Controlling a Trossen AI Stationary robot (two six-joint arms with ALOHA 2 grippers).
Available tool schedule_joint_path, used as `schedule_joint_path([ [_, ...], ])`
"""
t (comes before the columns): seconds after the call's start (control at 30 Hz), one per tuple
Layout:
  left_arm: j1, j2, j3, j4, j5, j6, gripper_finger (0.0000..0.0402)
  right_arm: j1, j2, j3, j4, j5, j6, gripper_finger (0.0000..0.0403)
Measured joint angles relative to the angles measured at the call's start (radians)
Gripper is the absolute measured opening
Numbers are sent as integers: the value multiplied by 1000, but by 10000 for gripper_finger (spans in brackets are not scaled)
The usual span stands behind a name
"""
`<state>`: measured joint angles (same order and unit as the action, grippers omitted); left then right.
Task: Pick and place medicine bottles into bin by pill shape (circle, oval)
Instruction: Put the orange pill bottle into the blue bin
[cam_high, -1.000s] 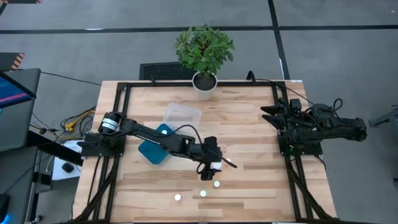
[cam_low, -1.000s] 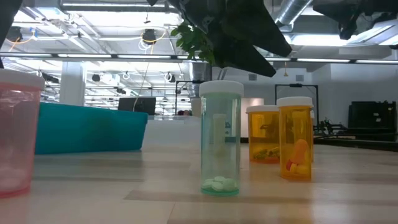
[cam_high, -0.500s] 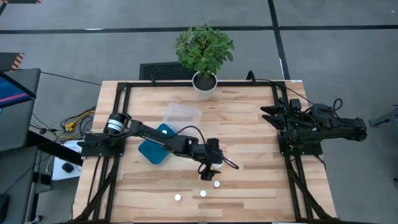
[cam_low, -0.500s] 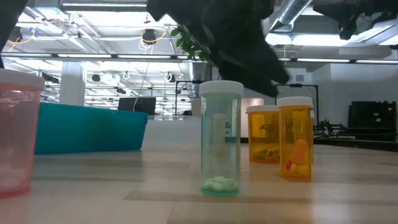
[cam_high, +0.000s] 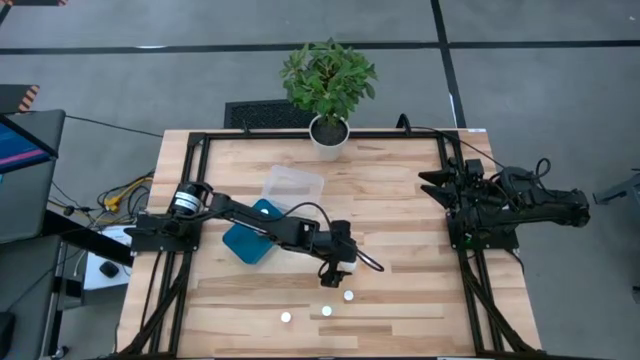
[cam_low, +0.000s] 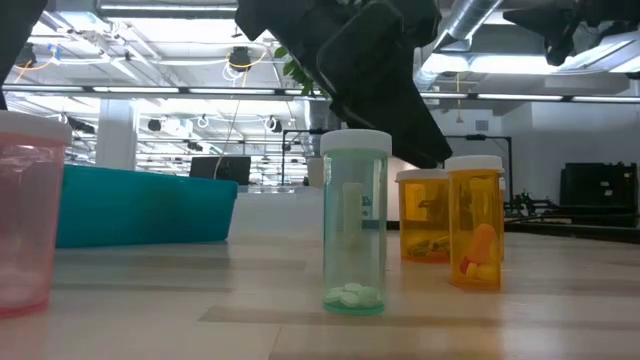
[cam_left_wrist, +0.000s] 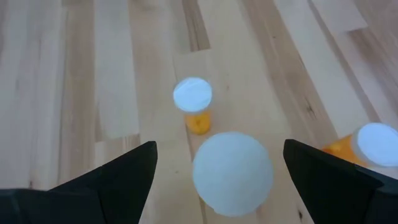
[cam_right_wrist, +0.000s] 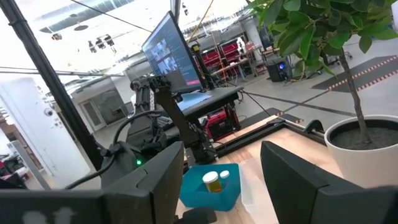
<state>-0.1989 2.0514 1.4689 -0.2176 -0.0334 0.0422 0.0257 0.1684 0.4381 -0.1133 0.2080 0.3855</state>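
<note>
- The left gripper (cam_left_wrist: 214, 180), fingers spread, hung over a white-capped bottle (cam_left_wrist: 232, 172); two orange bottles (cam_left_wrist: 193, 106) stood near.
- The right gripper (cam_right_wrist: 221, 180) waited, spread, at the wooden table (cam_high: 400, 200) edge.

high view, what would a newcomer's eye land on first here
The leafy green plant in its white pot at the table's far edge stands out first. Next, the left gripper stretched to mid-table, fingers spread over a white-capped medicine bottle, with more small white-capped bottles near the front edge. A teal plastic bin lies under that arm; the right gripper waits at the right edge.
</note>
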Motion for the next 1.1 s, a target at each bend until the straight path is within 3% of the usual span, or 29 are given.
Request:
schedule_joint_path([
  [0.4, -4, 14, 0, 9, 16, -5, 342, 0, 0, 0, 0, 0, 0, 224],
  [1.1, -4, 14, 0, -6, 26, 29, 301, 0, 0, 0, 1, 0, 0, 224],
])
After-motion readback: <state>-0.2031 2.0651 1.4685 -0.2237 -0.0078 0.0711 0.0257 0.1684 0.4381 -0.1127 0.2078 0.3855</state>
